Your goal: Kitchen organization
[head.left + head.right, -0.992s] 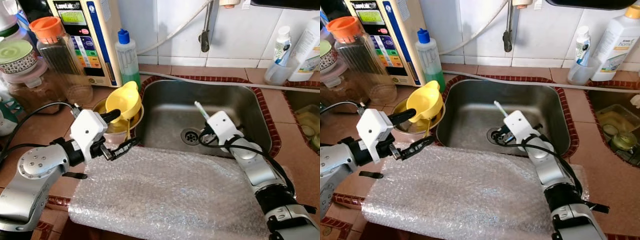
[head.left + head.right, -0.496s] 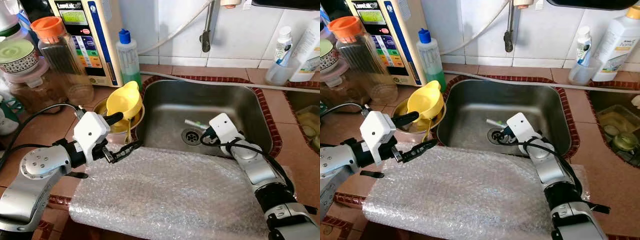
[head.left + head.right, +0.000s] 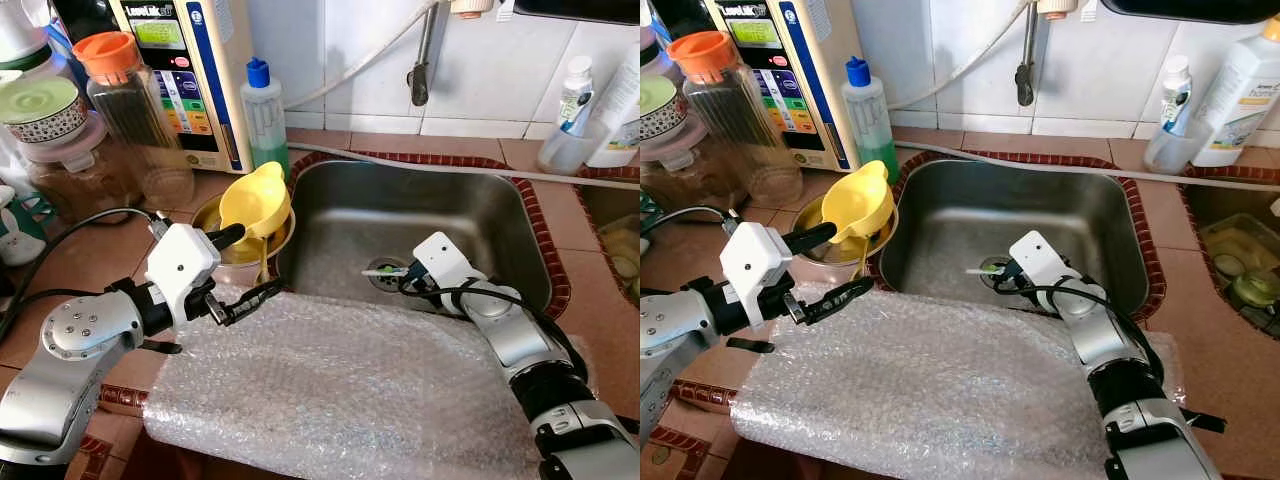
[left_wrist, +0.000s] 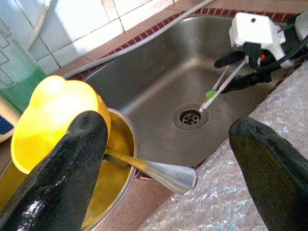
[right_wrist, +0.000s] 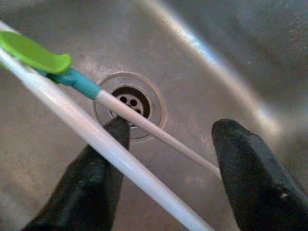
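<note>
Two thin white sticks point(image 5: 130, 118), one with a teal and green tip, lie across the fingers of my right gripper point(image 5: 168, 159) just above the sink drain point(image 3: 385, 272). The fingers stand apart; the thicker stick crosses one finger. In the head views the sticks point(image 3: 380, 271) point left from the right gripper point(image 3: 405, 282), low in the steel sink point(image 3: 450, 205). My left gripper point(image 3: 258, 262) is open at the sink's left edge, beside a yellow funnel point(image 3: 255, 200) resting in a metal bowl point(image 3: 205, 212). A metal handle point(image 4: 159, 171) juts from that bowl.
Bubble wrap point(image 3: 340, 390) covers the counter in front of the sink. A green soap bottle point(image 3: 265, 120), jars point(image 3: 125, 110) and a water appliance point(image 3: 185, 60) stand at the back left. The tap point(image 3: 420, 75) hangs over the sink; bottles point(image 3: 570, 110) stand at the back right.
The sticks swung from pointing up to lying level over the drain as my right gripper dropped lower in the sink. My left gripper stayed put; the camera shifted slightly.
</note>
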`<state>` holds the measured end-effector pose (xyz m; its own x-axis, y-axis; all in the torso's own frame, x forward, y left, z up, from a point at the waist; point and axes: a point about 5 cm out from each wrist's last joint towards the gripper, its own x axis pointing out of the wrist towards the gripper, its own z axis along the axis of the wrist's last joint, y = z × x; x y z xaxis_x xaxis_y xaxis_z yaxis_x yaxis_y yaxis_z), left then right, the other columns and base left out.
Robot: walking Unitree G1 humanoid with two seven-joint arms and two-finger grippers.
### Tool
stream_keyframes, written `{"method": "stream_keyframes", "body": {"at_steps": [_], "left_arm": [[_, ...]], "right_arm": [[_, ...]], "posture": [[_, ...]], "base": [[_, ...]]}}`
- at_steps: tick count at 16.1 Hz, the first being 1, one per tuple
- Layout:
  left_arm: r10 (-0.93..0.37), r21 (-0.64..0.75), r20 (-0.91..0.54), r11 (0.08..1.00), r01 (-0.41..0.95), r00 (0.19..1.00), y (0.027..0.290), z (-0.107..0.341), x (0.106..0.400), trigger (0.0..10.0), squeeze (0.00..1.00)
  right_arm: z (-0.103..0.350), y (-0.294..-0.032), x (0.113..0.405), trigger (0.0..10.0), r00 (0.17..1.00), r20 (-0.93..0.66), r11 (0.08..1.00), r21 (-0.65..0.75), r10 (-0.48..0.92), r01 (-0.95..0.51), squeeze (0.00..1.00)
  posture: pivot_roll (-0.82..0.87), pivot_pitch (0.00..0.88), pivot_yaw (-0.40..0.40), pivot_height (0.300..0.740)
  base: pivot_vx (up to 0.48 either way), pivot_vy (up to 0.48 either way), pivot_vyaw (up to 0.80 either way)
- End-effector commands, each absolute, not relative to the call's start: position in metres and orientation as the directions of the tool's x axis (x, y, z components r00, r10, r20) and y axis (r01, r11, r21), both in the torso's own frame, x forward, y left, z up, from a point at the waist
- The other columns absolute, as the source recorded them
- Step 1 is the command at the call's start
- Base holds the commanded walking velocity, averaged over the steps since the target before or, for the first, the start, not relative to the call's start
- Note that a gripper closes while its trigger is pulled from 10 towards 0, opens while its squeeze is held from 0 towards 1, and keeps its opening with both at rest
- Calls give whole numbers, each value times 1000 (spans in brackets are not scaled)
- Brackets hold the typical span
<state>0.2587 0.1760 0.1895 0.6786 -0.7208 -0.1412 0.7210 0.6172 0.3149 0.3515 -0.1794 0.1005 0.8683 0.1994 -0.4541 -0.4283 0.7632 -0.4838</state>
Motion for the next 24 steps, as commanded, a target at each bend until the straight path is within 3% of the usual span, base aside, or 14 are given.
{"method": "stream_keyframes", "body": {"at_steps": [1,3,7,10,16,17,19,21,22,23,24], "left_arm": [[-724,319,-152,609,726,673,174,187,257,10000,1000],[-722,319,-154,610,725,675,175,187,257,10000,1000],[-715,330,-140,619,713,685,175,188,258,10000,1000],[-712,331,-140,621,710,688,175,188,259,10000,1000],[-708,343,-140,621,705,692,177,190,261,10000,1000],[-706,348,-143,620,703,694,177,190,261,10000,1000],[-705,355,-146,618,702,694,177,190,261,10000,1000],[-705,356,-147,617,702,694,178,189,261,10000,1000],[-708,364,-151,609,705,690,177,189,261,10000,1000],[-710,365,-153,606,707,687,176,189,261,10000,1000],[-710,364,-155,605,708,687,176,189,261,10000,945]], "right_arm": [[82,-178,342,10000,826,-526,762,-444,205,-472,1000],[83,-177,342,10000,825,-526,758,-446,207,-475,1000],[110,-173,354,10000,914,-360,824,-450,185,-344,1000],[124,-168,359,10000,943,-273,885,-367,192,-287,1000],[115,-172,358,10000,923,-350,845,-435,160,-311,1000],[108,-171,356,10000,889,-419,839,-404,184,-364,1000],[113,-174,361,10000,911,-391,933,-264,129,-246,1000],[112,-168,358,10000,861,-444,859,-311,248,-407,1000],[115,-169,359,10000,873,-427,873,-302,236,-383,1000],[117,-169,360,10000,872,-416,884,-263,257,-387,1000],[116,-159,355,10000,823,-433,858,-182,368,-480,1000]], "posture": [[-116,117,78,740],[-115,117,77,740],[-115,116,77,740],[-115,115,77,740],[-113,109,77,740],[-111,108,77,740],[-111,106,77,740],[-114,103,80,740],[-113,102,77,740],[-113,101,76,740],[-113,101,78,740]], "base": [[0,0,0],[0,0,0],[0,0,0],[0,0,0],[0,0,0],[0,0,0],[0,0,0],[0,0,0],[0,0,0],[0,0,0],[0,0,0]]}}
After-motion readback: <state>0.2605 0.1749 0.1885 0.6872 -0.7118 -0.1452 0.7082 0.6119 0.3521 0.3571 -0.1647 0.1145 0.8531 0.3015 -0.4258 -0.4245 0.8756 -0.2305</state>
